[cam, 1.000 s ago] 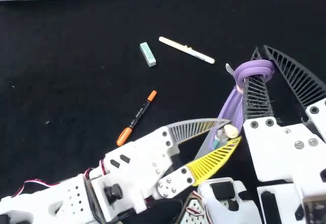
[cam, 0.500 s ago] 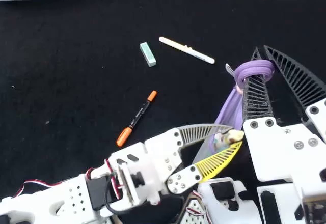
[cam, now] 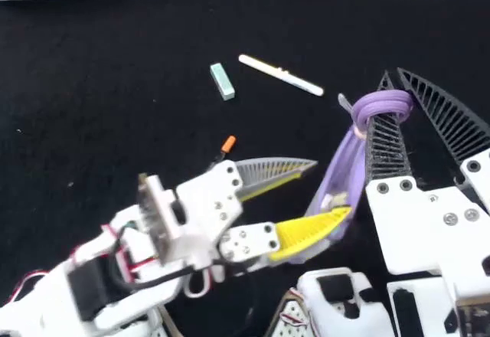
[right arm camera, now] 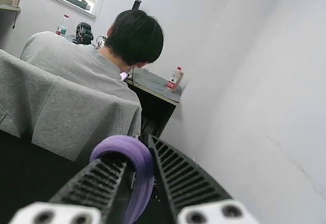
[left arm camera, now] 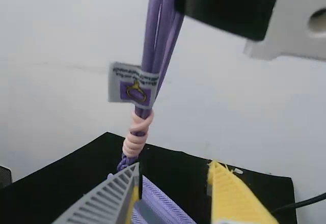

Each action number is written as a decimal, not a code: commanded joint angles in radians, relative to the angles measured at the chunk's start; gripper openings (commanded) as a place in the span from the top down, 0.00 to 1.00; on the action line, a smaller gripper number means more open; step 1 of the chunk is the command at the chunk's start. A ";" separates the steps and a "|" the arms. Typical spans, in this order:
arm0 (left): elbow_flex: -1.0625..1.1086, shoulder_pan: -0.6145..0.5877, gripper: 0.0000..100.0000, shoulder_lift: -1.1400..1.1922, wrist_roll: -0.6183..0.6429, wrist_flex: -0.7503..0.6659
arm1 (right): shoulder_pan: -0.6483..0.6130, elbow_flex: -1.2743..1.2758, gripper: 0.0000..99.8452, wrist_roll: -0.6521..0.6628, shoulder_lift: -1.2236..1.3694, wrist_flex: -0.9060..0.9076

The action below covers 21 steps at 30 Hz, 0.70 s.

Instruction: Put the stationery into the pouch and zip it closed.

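Black table; orange pen half-hidden beneath wide-open left pincer, right pincer tight on pouch

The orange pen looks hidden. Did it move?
No. The orange pen stays put, same gap from the green eraser; the left arm covers most of it.

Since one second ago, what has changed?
The left tool rolled over and opened, leaving the small pale item at the pouch; it now hides most of the orange pen. The right tool stays shut on the pouch; eraser and white pen unmoved.
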 commanded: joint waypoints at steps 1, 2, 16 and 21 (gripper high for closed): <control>-0.182 -0.058 0.78 -0.011 -0.021 0.143 | -0.011 0.007 0.99 -0.002 -0.004 -0.029; -0.216 -0.094 0.78 -0.018 -0.021 0.178 | -0.011 0.007 0.99 -0.002 -0.004 -0.029; -0.088 -0.717 0.78 -0.144 -0.021 0.428 | -0.011 0.007 0.99 -0.002 -0.004 -0.029; 0.229 -0.731 0.78 -0.075 -0.106 0.222 | -0.011 0.007 0.99 -0.002 -0.004 -0.029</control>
